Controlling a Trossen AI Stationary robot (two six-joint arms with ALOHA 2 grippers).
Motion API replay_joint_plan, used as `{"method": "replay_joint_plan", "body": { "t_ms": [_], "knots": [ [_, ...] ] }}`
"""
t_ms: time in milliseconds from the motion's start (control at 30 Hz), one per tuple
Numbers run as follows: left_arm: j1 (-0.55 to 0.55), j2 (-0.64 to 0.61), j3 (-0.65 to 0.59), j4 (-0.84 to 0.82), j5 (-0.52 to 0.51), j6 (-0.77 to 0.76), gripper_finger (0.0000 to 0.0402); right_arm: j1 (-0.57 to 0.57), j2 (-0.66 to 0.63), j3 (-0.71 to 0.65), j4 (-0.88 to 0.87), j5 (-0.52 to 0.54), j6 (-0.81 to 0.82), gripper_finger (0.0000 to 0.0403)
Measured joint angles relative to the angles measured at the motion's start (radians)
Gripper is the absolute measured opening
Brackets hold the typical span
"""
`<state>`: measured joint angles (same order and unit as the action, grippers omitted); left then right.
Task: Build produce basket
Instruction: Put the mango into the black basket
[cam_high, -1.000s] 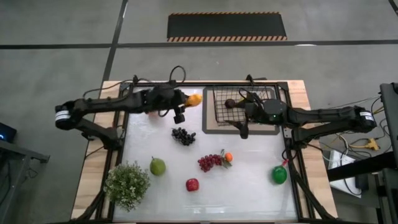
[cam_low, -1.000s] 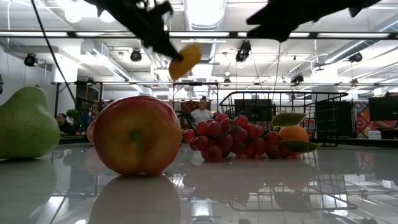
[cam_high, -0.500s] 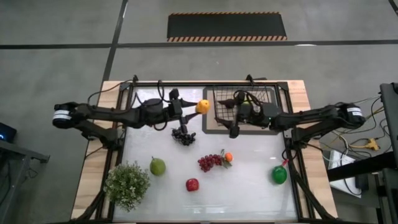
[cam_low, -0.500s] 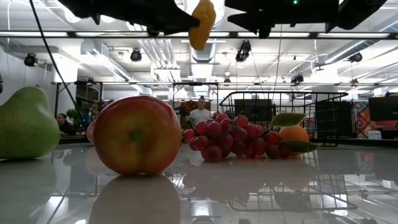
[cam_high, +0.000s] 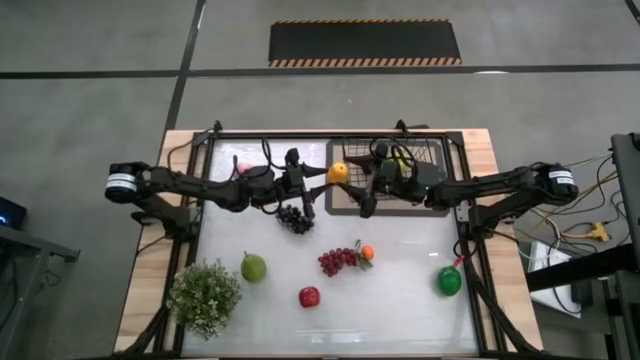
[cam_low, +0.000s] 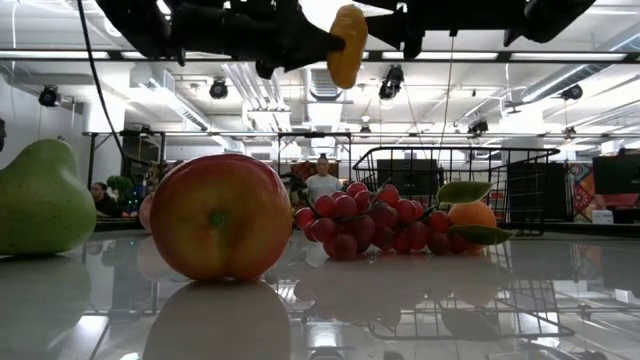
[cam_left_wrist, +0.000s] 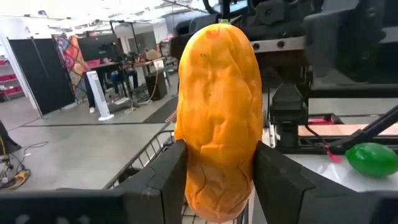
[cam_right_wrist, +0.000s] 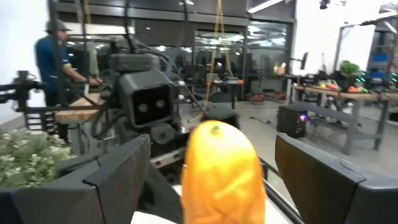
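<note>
One orange mango (cam_high: 338, 172) pinched in left gripper (cam_high: 322, 180), high by basket (cam_high: 432, 150) edge. Right gripper (cam_high: 362, 190) wide open, facing mango. Two grape bunches: dark grapes (cam_high: 294, 218), red grapes (cam_high: 336, 261). One pear (cam_high: 253, 267).

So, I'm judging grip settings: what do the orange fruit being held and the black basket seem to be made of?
The elongated orange mango, shut between the left hand fingers, looks like moulded plastic or foam: matte, wrinkled skin with no dent at the pads. The rectangular black wire-mesh basket looks like coated metal wire: a thin, see-through grid.
</note>
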<state>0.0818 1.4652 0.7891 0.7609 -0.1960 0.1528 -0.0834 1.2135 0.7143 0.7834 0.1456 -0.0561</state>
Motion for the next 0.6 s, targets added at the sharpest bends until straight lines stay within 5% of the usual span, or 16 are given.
{"method": "replay_joint_plan", "body": {
  "t_ms": [400,600],
  "knots": [
    [-0.011,0.013,0.008,0.036,0.002,0.000,0.0143,-0.004,-0.001,0.000,-0.024,0.012,0.057,0.0319],
    [-0.014,0.018,0.014,0.036,0.002,0.000,0.0143,-0.004,0.000,0.000,-0.031,0.012,0.067,0.0246]
  ]
}}
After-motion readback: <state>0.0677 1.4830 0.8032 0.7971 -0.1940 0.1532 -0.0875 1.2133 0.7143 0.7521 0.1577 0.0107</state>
